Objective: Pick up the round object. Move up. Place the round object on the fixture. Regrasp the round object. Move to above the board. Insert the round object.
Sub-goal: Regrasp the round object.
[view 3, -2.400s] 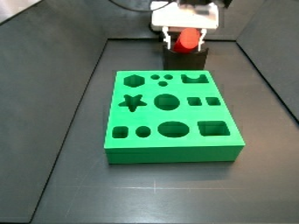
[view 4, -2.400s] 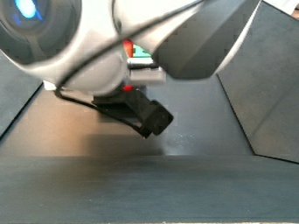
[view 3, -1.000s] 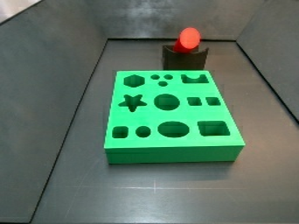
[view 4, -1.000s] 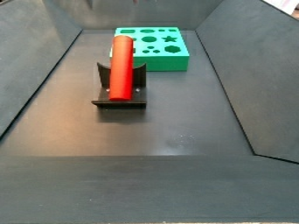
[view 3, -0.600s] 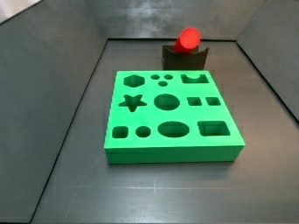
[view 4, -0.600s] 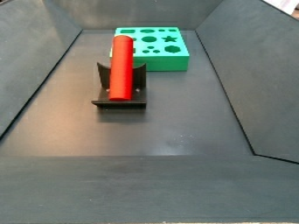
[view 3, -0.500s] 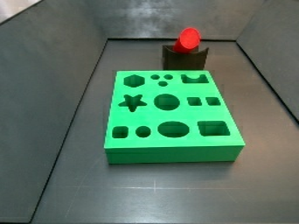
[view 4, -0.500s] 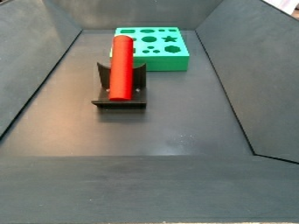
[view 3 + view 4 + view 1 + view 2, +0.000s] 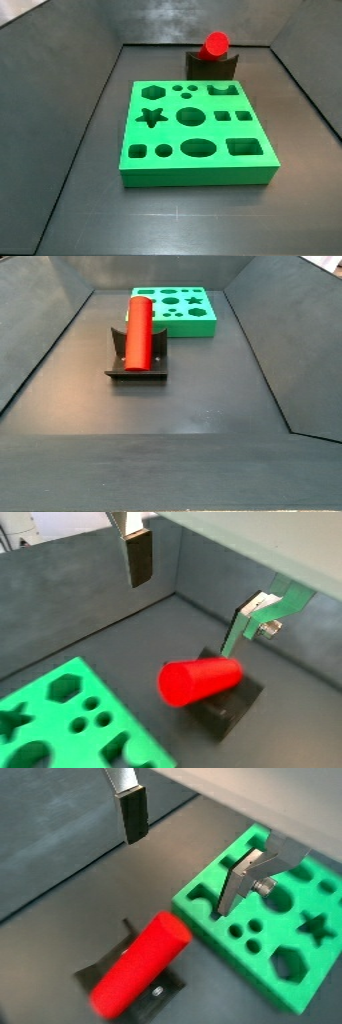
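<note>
The red round object (image 9: 214, 43) lies in the notch of the dark fixture (image 9: 211, 66) beyond the green board (image 9: 197, 134). It shows full length in a side view (image 9: 138, 329), on the fixture (image 9: 136, 372), with the board (image 9: 183, 311) behind. My gripper (image 9: 194, 577) shows only in both wrist views, open and empty, well above the round object (image 9: 198, 680) and apart from it. In a wrist view (image 9: 187, 848) its fingers (image 9: 131, 813) show above the round object (image 9: 139, 962) in the picture. The gripper is out of both side views.
Dark sloping walls (image 9: 40, 336) enclose the floor on all sides. The board has several shaped holes, among them a star (image 9: 152, 117) and a round hole (image 9: 193, 117).
2.4 s ago the gripper was down at the fixture around the round object; it has since risen out of both side views. The round object stays on the fixture.
</note>
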